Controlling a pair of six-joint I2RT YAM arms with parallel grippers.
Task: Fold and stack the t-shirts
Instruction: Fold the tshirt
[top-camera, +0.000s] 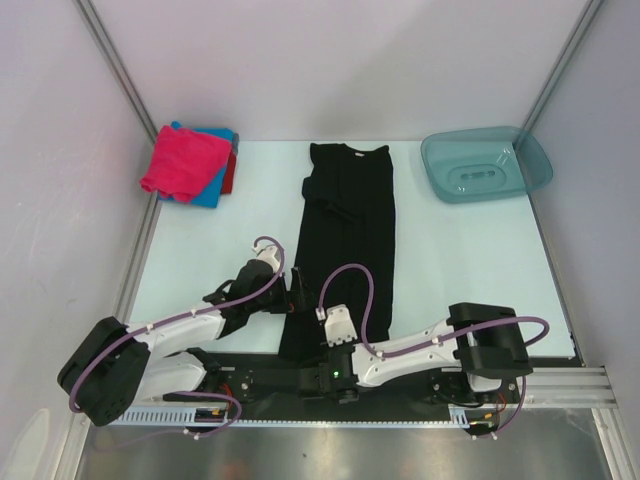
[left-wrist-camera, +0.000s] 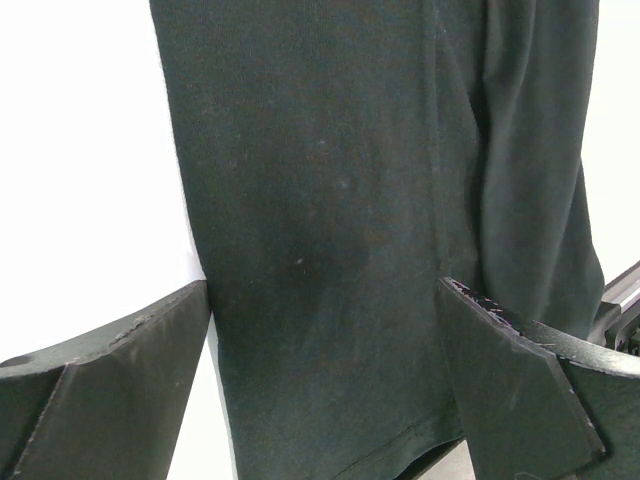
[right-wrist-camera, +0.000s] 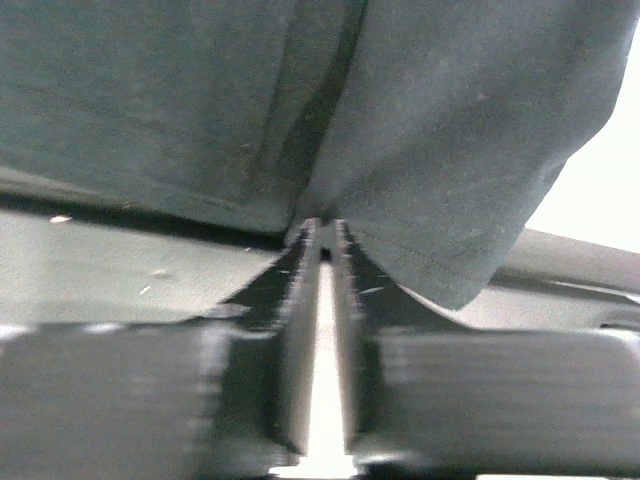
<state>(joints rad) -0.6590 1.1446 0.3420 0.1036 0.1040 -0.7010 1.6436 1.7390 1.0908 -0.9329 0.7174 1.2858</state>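
Nearest the bottom of the top view, the right end effector sits at the lower hem of the black t-shirt. Its fingers are drawn almost together, with only a thin bright slit between them. The tips nip a small pucker of the dark cloth, and creases run into that point. In the right wrist view a rounded corner of the hem hangs to the right of the tips, over a dark rail.

Just above and to the left, the left end effector stands at the shirt's left edge with its jaws spread wide and nothing between them. In the left wrist view the cloth lies flat beneath the two fingers. One finger is over the pale counter beside the shirt's edge, and the other is over the cloth.

From there the black t-shirt runs up the middle of the frame as one long narrow strip. It is folded lengthwise, its collar lies at the far end, and a sleeve is tucked across its upper part.

At the upper left of the frame, well apart from the black one, the folded shirts lie in a pile. The magenta-pink t-shirt is on top, the blue t-shirt shows under it, and the red t-shirt peeks out at the right edge.

At the upper right a translucent teal basin rests on the counter's far corner.
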